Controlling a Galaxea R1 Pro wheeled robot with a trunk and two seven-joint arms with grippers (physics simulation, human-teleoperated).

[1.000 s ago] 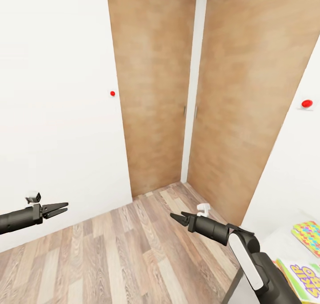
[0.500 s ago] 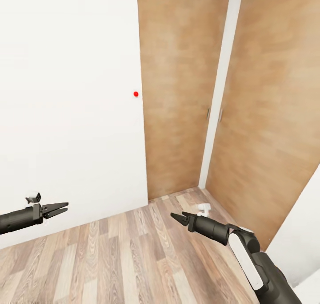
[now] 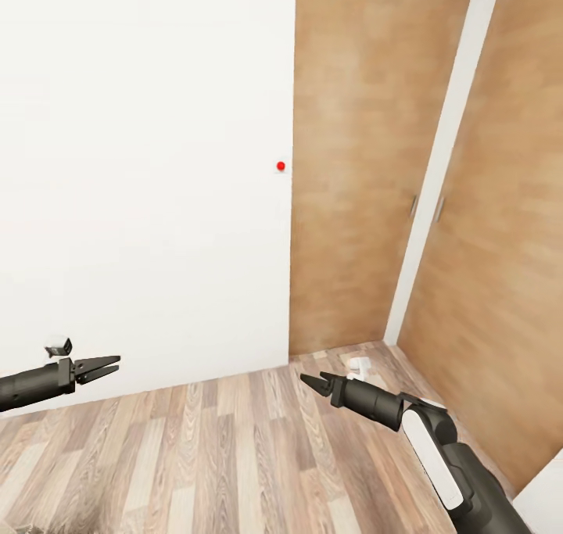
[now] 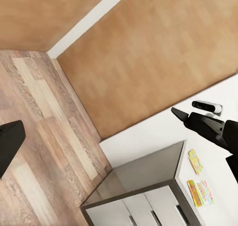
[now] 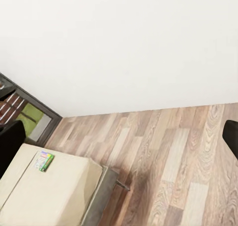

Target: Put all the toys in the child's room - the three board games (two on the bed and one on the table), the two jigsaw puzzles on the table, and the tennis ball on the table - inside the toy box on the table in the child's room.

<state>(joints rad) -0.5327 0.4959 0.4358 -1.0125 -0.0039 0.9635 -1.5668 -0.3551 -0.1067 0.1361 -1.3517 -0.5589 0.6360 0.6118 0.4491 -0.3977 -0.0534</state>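
I'm facing a plain white wall (image 3: 141,166) that meets tall wood-panelled doors (image 3: 352,166), with wood plank floor (image 3: 234,456) below. Through my right wrist camera, the low beige-mattressed bed (image 5: 44,196) stands on that floor and carries a green-edged board game box (image 5: 44,161). My left wrist camera finds the pale grey bench (image 4: 218,137), one bright interlocking jigsaw puzzle and one board game box lying on it. Left pincer (image 3: 108,364) wide open, empty; right pincer (image 3: 313,381) likewise

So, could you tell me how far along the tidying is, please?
Nothing looks done yet. Both the left claw and right claw hold nothing. A board game still lies on the bed, and two colourful flat toys remain on the table.
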